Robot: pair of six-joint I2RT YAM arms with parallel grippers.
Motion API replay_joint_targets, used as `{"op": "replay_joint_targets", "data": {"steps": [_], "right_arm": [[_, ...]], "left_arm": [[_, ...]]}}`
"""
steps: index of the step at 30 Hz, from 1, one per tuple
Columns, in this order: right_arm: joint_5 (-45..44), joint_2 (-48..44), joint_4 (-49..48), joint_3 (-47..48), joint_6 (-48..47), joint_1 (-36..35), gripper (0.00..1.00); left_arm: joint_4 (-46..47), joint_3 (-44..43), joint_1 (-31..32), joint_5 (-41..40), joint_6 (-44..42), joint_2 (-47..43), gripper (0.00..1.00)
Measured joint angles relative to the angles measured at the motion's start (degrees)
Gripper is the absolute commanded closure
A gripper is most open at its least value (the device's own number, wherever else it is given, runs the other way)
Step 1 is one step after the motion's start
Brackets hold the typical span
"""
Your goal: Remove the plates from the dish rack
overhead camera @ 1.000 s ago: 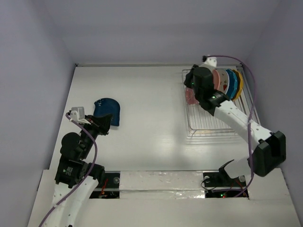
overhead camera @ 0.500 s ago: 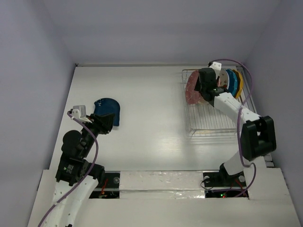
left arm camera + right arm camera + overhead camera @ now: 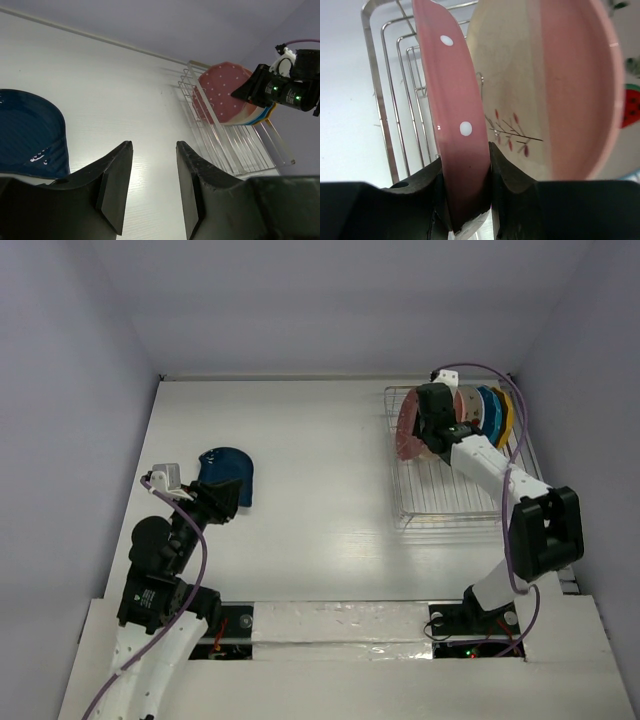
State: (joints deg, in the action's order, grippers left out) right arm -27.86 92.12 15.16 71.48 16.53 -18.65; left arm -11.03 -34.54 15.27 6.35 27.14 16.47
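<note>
1. At the rack's (image 3: pixel 450 495) far left corner, the right claw (image 3: pixel 466 192) pinches the rim of the pink plate (image 3: pixel 452 100), one pad on each face. The plate stands upright in its slot.
2. To do this well, lift straight up along the slot until the rim clears the wires, and keep the plate from tipping against the cream plate (image 3: pixel 535 100) just behind it.
3. Well left of the rack, the blue plate (image 3: pixel 228 472) lies on the tabletop. The left claw (image 3: pixel 150 185) hangs just beside it, spread and empty.
4. Only the right wrist view shows the pads' contact. The top and left wrist views show the other plates (image 3: pixel 490 412) packed along the rack's far edge.
</note>
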Motion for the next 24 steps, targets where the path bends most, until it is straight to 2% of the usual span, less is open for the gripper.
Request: {"op": "replay_joint_targets", "data": {"steps": [2,9,15,20,24], "right_arm": [[-0.39,-1.88,1.09,0.04,-0.92,-0.02,1.00],[-2.01,-6.10,3.67,2.78,-3.26,0.22,1.00],[0.31,-13.11,4.59,2.64,-1.38,0.00,1.00],[1.40,-18.03,1.66,2.82,1.88,-7.52,1.00],[7.54,-13.64,-4.42,3.98,6.99,-12.20,1.00]], "left_arm": [[0.02,0.00,-0.09,0.28,-0.02,-0.04,0.62],[0.02,0.00,-0.37,0.70,0.00,-0.11,0.61],[0.02,0.00,-0.70,0.85,-0.02,-0.11,0.61],[0.02,0.00,-1.27,1.11,0.00,-0.11,0.61],[0.02,0.00,-1.49,1.11,0.00,-0.11,0.61]]}}
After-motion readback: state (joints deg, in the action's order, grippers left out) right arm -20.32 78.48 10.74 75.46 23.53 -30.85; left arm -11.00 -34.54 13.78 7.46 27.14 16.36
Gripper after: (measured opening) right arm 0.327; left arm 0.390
